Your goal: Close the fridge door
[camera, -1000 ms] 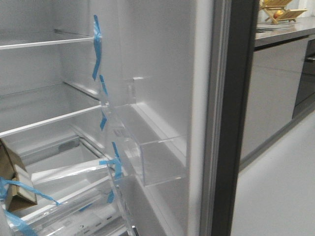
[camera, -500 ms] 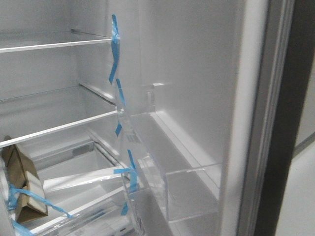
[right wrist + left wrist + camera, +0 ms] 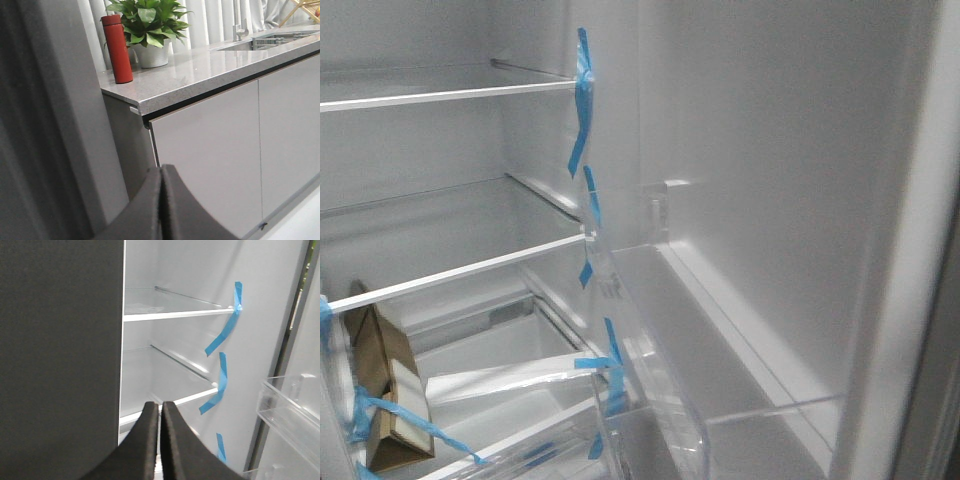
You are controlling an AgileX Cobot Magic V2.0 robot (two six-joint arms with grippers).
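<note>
The fridge door stands open on my right, its white lining facing me, a clear bin low on it. Left of it lie glass shelves with blue tape. My left gripper is pressed shut, holding nothing. My right gripper is likewise shut before a grey cabinet.

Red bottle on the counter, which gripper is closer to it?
Right. The right gripper faces the counter, the red bottle ahead of it; the left gripper points into the fridge shelves, with no bottle in its view.
</note>
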